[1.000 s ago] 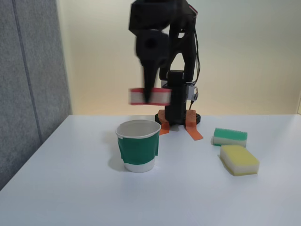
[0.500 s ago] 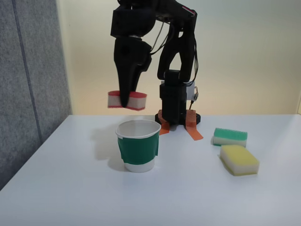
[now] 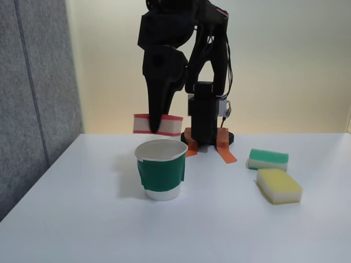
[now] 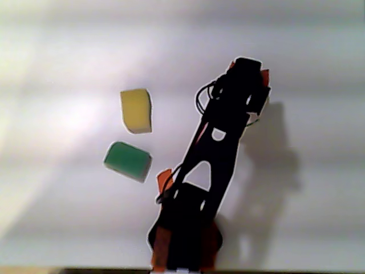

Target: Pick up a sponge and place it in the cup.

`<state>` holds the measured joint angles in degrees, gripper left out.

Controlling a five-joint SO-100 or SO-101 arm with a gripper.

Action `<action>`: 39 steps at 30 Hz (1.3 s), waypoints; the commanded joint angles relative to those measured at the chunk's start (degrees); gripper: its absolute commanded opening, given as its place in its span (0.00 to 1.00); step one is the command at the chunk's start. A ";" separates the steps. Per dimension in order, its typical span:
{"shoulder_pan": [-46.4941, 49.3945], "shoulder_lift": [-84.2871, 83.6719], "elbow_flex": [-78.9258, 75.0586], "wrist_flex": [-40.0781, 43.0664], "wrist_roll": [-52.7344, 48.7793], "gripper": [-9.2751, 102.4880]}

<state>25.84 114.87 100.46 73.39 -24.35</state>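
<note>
In the fixed view the red-topped sponge hangs level just above the rim of the white cup with the dark green band. My black gripper points straight down and is shut on the sponge at its middle. The sponge sits over the cup's mouth, slightly toward its left side. In the other view the black arm stretches up the picture and covers the cup; a sliver of red shows beside its tip.
A green-topped sponge and a yellow-topped sponge lie on the white table right of the cup, and show again as the green sponge and yellow sponge. The arm's base with orange clamps stands behind the cup. A grey panel lines the left.
The gripper carried the sponge left, then back right and down. It now hangs lower, right above the cup's mouth.
</note>
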 commanded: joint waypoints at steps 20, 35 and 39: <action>1.14 5.36 0.44 3.96 1.76 0.09; -6.42 31.90 29.44 -2.11 18.81 0.08; -10.28 41.48 39.29 -6.24 23.64 0.08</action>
<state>17.05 149.68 135.44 68.99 -2.90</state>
